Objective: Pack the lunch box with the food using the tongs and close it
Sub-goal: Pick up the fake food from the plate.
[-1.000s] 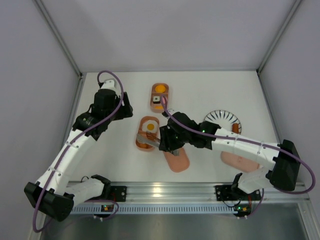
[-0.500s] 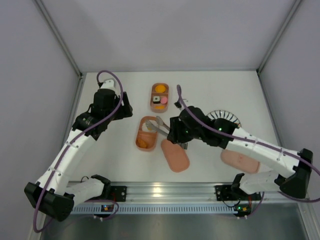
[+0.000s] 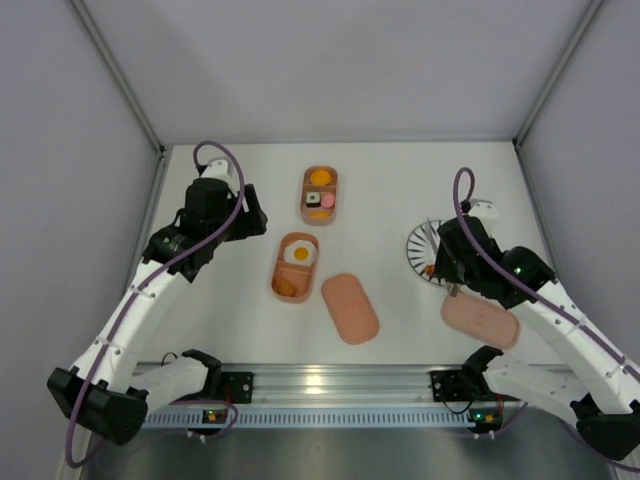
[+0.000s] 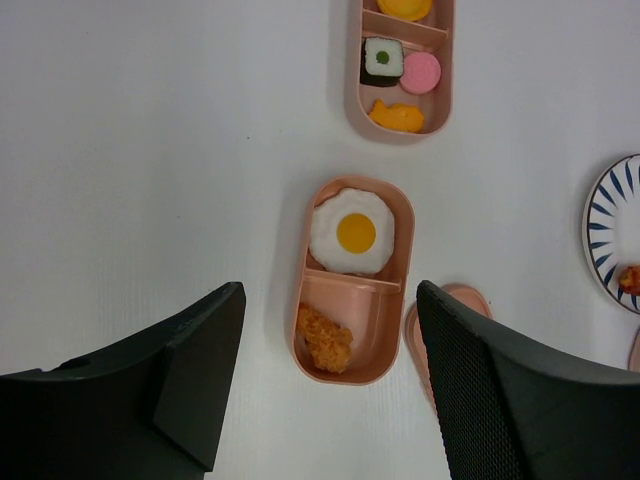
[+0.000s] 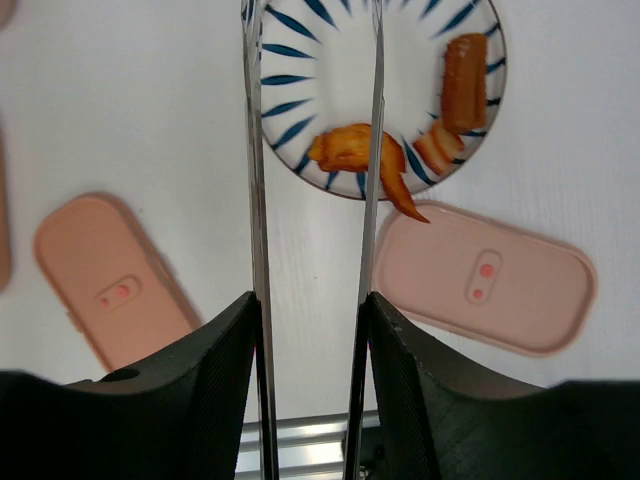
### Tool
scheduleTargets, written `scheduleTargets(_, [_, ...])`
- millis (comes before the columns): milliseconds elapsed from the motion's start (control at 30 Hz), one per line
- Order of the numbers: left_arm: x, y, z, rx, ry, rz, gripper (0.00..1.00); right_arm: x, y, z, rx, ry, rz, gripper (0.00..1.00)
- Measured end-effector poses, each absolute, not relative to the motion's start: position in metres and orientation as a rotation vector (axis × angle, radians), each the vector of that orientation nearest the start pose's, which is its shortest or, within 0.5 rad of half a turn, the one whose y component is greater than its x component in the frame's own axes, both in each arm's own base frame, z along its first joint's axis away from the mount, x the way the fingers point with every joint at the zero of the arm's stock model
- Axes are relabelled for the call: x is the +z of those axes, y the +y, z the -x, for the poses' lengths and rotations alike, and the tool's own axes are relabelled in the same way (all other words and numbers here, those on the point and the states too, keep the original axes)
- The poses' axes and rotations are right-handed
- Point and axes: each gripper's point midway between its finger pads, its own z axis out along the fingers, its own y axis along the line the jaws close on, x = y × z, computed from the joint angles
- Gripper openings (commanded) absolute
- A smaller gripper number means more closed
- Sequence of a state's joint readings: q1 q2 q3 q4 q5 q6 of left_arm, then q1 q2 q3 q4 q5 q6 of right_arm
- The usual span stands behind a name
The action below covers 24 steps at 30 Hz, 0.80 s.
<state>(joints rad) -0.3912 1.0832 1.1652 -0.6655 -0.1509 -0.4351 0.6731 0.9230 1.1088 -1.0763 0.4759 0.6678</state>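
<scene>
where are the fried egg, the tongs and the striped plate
fried egg [image 4: 355, 232], left wrist view, on the yellow yolk
tongs [image 5: 254, 200], right wrist view, on one thin metal arm
striped plate [image 5: 410, 70], right wrist view, on its bare white centre

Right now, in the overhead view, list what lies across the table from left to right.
Order: left tool → egg tray → lid → second lid. Left out, since they overlap these: far tray, plate.
</scene>
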Motion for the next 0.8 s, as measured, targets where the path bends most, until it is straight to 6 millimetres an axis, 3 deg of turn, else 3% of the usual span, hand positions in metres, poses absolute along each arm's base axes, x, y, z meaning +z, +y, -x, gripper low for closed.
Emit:
scheduleTargets(133, [0.257,-0.117,-0.302,-0.327,2.161,0.13,0.75,0.197,0.06,-0.2,-0.079,2.366,-0.273,0.47])
scheduleTargets(467, [0.257,-0.119,-0.301,-0.343,2.164,0.122,0.75,0.166,0.021,-0.192,-0.222,2.416,-0.398,0.47])
scheduleTargets(600, [0.257,-0.119,-0.301,-0.346,2.165,0.12,0.75,0.165,0.016,-0.193,-0.229,2.422,-0.414,0.45])
scheduleTargets(800, [0.259,-0.12,-0.302,-0.35,2.157,0.121,0.75,0.163,0.026,-0.194,-0.157,2.453,-0.372,0.43])
